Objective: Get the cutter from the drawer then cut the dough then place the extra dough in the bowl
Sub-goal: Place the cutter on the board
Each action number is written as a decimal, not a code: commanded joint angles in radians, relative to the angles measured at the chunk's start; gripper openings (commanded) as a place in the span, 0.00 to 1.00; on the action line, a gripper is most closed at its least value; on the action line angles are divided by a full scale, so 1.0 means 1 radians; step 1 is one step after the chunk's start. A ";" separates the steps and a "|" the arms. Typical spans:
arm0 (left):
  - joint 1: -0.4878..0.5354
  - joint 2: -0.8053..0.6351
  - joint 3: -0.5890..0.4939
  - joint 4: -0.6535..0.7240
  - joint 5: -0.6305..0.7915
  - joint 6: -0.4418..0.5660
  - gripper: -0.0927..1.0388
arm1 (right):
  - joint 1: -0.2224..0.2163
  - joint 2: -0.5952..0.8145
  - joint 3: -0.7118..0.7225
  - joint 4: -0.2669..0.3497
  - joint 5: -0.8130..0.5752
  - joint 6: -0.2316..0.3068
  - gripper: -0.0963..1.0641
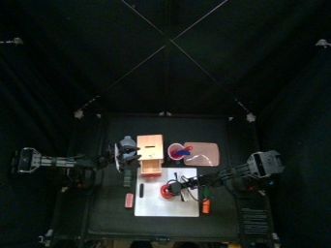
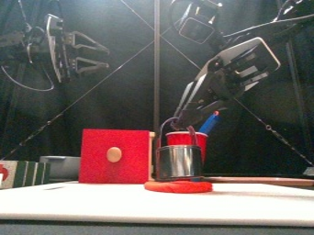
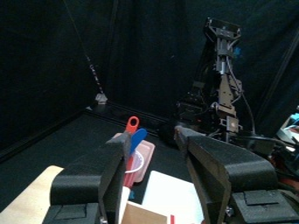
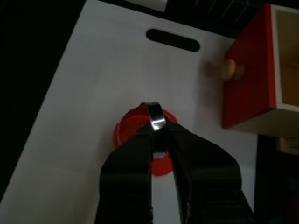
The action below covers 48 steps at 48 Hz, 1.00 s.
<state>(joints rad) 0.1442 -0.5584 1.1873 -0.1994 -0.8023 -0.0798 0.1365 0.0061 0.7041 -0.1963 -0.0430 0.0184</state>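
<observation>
The round metal cutter (image 2: 181, 162) stands on the flat red dough (image 2: 178, 186) on the white cutting board (image 1: 158, 205). My right gripper (image 4: 156, 131) comes down from the right, and its jaws are shut on the cutter's wire handle above the dough (image 4: 131, 133). The wooden box (image 1: 151, 153) stands behind the board, its red drawer front (image 2: 117, 156) with a round knob facing the board. My left gripper (image 3: 149, 171) hangs open and empty, high over the box at the left.
Behind the cutter, a red cup (image 2: 186, 139) holding a blue knife (image 2: 208, 122) stands beside the pink tray (image 1: 207, 153). A pale grey thing (image 2: 55, 167) sits low, left of the box. Bare board lies in front of the dough.
</observation>
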 commanded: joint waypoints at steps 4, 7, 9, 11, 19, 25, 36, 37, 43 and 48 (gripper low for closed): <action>-0.003 0.002 -0.009 -0.006 -0.006 0.000 0.81 | -0.015 -0.018 -0.021 -0.017 -0.014 -0.003 0.46; -0.003 0.002 -0.008 -0.006 -0.006 0.000 0.81 | -0.018 -0.018 -0.023 -0.020 -0.015 -0.003 0.46; -0.003 0.002 -0.006 -0.006 -0.006 0.000 0.81 | -0.020 -0.017 -0.023 -0.021 -0.017 -0.003 0.46; -0.003 0.002 -0.005 -0.006 -0.006 0.000 0.81 | -0.021 -0.017 -0.021 -0.025 -0.017 -0.005 0.46; -0.003 0.002 -0.003 -0.015 -0.006 0.000 0.81 | -0.028 -0.014 -0.018 -0.031 -0.017 -0.003 0.46; -0.003 0.002 0.000 -0.018 -0.005 0.000 0.81 | -0.028 -0.014 -0.012 -0.026 -0.017 0.003 0.46; -0.003 0.002 0.000 -0.029 -0.005 0.000 0.81 | -0.021 -0.008 -0.006 -0.023 -0.020 0.005 0.46; -0.003 0.002 0.000 -0.029 -0.003 0.000 0.81 | -0.021 -0.005 -0.006 -0.021 -0.021 0.005 0.46; -0.003 0.002 0.000 -0.031 -0.003 0.000 0.81 | -0.021 0.017 -0.003 -0.021 -0.040 0.005 0.46; -0.003 0.002 0.000 -0.029 -0.005 0.000 0.81 | -0.021 0.034 -0.002 -0.014 -0.061 0.006 0.46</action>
<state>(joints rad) 0.1427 -0.5584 1.1996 -0.2286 -0.8023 -0.0813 0.1150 0.0414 0.7072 -0.2178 -0.0920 0.0230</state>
